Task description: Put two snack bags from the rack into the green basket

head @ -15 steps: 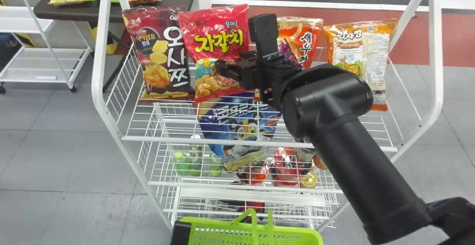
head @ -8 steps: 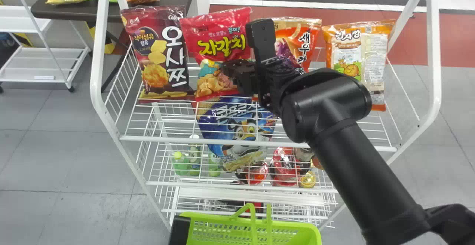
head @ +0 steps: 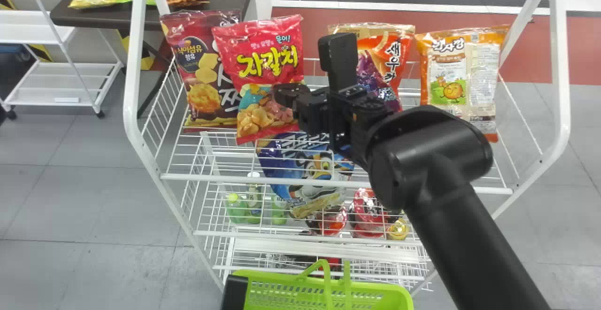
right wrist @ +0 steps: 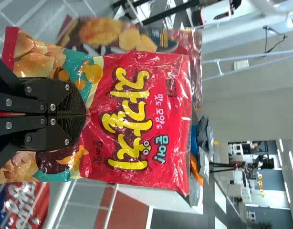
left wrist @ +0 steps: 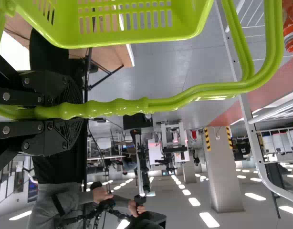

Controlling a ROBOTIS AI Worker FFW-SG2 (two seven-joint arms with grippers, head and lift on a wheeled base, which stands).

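In the head view, my right gripper is at the lower right part of the red snack bag, which hangs tilted at the rack's top level, partly covering a maroon bag. My right gripper is shut on the red bag, pinching its front film. At the bottom of the head view, a black part of my left gripper is beside the left end of the green basket. In the left wrist view, my left gripper is shut on the handle of the basket.
The white wire rack has an orange-red bag and an orange-white bag on its right, a blue bag, bottles and red packs lower down. A dark table with more bags stands behind left.
The red bag and my right gripper have moved left and toward me, and the bag now overlaps more of the maroon one. The head view has shifted a little.
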